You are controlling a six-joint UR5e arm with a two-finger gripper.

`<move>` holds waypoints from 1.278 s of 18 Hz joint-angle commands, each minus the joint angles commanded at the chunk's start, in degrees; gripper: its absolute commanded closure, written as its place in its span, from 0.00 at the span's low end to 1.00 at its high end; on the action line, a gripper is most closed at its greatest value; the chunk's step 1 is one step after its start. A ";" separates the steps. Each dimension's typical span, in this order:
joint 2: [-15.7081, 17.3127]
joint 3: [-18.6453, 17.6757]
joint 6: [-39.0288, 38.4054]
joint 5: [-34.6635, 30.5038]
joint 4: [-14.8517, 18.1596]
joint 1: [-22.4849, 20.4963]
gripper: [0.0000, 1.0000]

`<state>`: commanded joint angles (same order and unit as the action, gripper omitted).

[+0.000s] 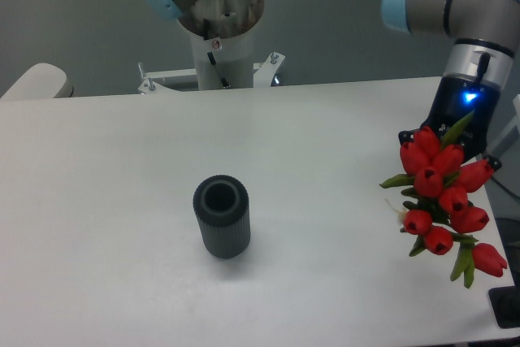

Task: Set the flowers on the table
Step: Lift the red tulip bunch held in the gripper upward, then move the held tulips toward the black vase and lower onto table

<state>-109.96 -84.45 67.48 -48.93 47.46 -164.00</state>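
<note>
The black two-finger gripper [443, 140] is grasping the bunch of red tulips with green leaves [445, 193] near the right edge of the smooth white tabletop [114, 201].

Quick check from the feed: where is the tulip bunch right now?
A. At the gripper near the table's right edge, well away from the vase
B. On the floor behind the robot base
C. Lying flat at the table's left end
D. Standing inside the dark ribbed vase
A. The flowers hang at the gripper over the right edge of the table, while the vase stands apart, empty, near the middle.
</note>
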 joint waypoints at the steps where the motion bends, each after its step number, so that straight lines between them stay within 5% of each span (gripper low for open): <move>1: 0.62 -0.71 1.58 -1.67 0.00 0.00 0.75; 6: 3.61 -4.22 5.37 -11.86 0.18 0.61 0.75; 13: 4.23 -9.58 9.77 -34.36 -0.09 8.95 0.75; 17: 2.91 -12.14 9.16 -43.07 -0.09 14.23 0.75; 23: -2.88 -11.97 6.87 -45.46 -0.35 17.75 0.75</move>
<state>-112.84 -96.42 74.36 -94.39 47.11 -146.25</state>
